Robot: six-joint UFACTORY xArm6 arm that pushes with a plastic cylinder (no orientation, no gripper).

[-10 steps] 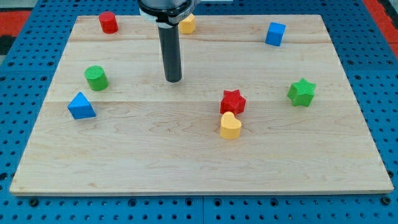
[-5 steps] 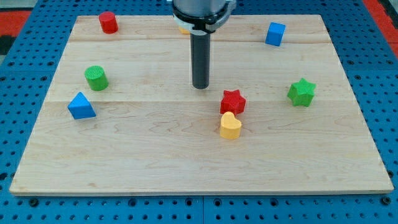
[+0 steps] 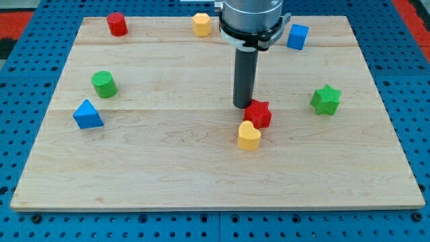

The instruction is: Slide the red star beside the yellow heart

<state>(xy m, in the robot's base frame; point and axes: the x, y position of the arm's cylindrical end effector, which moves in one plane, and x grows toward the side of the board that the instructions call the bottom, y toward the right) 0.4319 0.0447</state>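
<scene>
The red star (image 3: 259, 113) lies near the board's middle, right of centre. The yellow heart (image 3: 248, 136) sits just below and slightly left of it, touching or almost touching. My tip (image 3: 242, 105) is down on the board at the star's upper left edge, in contact with it or very nearly. The dark rod rises from there towards the view's top.
A red cylinder (image 3: 117, 23) and a yellow hexagon block (image 3: 201, 24) lie at the top, a blue cube (image 3: 297, 36) at the top right. A green star (image 3: 326, 99) is at the right. A green cylinder (image 3: 104, 84) and a blue triangle (image 3: 87, 114) lie at the left.
My tip has moved right and slightly down across the board to the red star. The star has shifted a little to the right and down.
</scene>
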